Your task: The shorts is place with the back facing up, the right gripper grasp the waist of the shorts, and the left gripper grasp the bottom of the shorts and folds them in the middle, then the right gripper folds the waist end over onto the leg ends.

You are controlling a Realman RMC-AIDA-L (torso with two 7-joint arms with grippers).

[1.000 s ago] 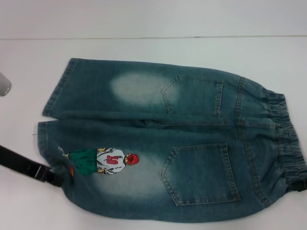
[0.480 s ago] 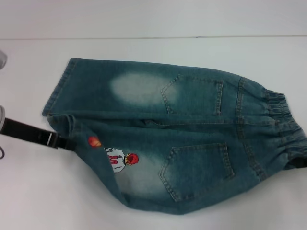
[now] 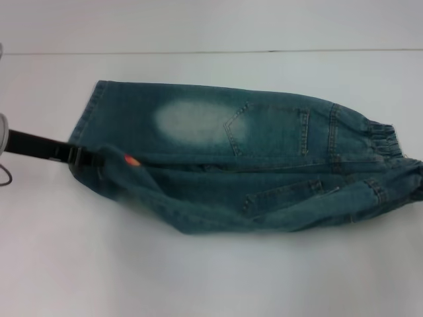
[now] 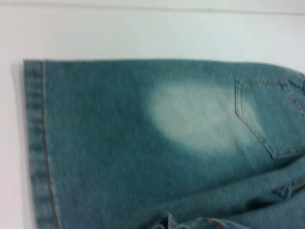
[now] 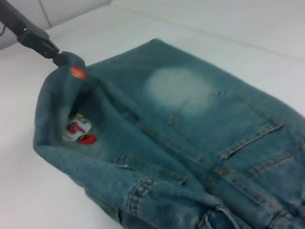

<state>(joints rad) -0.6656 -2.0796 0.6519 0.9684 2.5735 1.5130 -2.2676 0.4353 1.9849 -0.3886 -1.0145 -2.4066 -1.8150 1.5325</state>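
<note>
The denim shorts lie across the white table, waist to the right, with the near half lifted and rolled over toward the far half. My left gripper is shut on the near leg's hem at the left and holds it above the far leg; it also shows in the right wrist view. The cartoon figure is tucked inside the fold. The far leg's hem lies flat. The gathered waist has its near part raised at the right edge, where my right gripper holds it, mostly out of frame.
The white table extends in front of and behind the shorts. Its back edge meets a pale wall. The left arm's silver wrist and a thin cable sit at the far left.
Both grippers have carried the near half up and toward the far half. The cartoon figure and near pocket have turned under, and the shorts look narrower.
</note>
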